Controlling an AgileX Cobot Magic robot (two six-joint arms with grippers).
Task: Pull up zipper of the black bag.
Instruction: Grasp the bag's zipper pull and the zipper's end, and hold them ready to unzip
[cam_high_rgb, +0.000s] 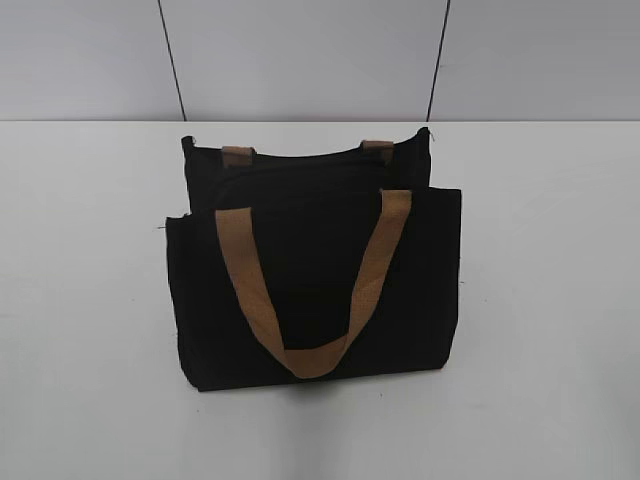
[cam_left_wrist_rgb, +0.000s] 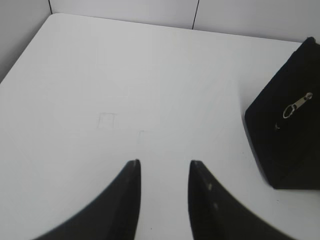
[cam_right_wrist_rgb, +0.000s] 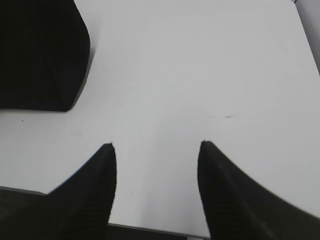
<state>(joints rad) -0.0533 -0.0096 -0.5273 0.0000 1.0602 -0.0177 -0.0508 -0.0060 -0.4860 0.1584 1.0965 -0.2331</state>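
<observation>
The black bag (cam_high_rgb: 320, 270) stands in the middle of the white table with a tan strap handle (cam_high_rgb: 312, 285) hanging down its front. Its top gapes open along the zipper line (cam_high_rgb: 300, 163). In the left wrist view the bag's end (cam_left_wrist_rgb: 287, 130) shows at the right with the silvery pull tab (cam_left_wrist_rgb: 296, 105) lying on it. My left gripper (cam_left_wrist_rgb: 164, 162) is open and empty over bare table, left of the bag. In the right wrist view the bag (cam_right_wrist_rgb: 40, 50) fills the top left corner. My right gripper (cam_right_wrist_rgb: 156, 145) is open and empty near the table's front edge.
The white table (cam_high_rgb: 540, 300) runs to a grey panelled wall (cam_high_rgb: 300, 55) behind the bag. Faint square marks (cam_left_wrist_rgb: 106, 120) show on the table ahead of my left gripper. Neither arm shows in the exterior view.
</observation>
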